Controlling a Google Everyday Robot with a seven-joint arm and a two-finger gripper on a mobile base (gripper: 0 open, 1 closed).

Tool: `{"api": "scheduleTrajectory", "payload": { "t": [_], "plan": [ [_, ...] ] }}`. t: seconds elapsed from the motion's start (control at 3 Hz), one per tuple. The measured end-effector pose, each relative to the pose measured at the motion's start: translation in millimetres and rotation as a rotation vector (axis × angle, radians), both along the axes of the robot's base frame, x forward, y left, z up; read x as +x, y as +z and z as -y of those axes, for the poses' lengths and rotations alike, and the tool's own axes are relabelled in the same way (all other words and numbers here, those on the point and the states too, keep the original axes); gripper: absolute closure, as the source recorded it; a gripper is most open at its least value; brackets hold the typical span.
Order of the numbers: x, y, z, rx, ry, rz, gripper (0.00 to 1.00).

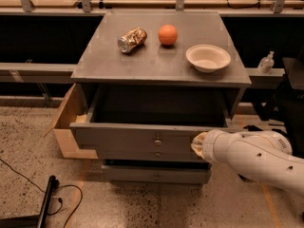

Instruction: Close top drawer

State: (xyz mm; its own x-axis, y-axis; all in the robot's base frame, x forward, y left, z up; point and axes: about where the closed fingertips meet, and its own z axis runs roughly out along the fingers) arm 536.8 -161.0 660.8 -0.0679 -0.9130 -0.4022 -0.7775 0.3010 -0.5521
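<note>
One tool [198,144] rests against the half-open top drawer [118,137], at 3 o'clock from its knob [157,142], likely to push it shut; wide or narrow, I cannot tell.

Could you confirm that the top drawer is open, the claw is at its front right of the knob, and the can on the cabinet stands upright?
Not quite: in the camera view the can lies on its side on the cabinet, not upright. The top drawer is open, and the claw is at its front, right of the knob.
</note>
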Motion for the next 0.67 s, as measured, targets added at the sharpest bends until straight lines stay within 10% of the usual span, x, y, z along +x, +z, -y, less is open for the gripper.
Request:
{"api": "scheduleTrajectory", "payload": {
  "t": [0.67],
  "plan": [
    [8.4, -2.8, 10.5, -0.033, 0.005, 0.025, 1.00]
  ]
}}
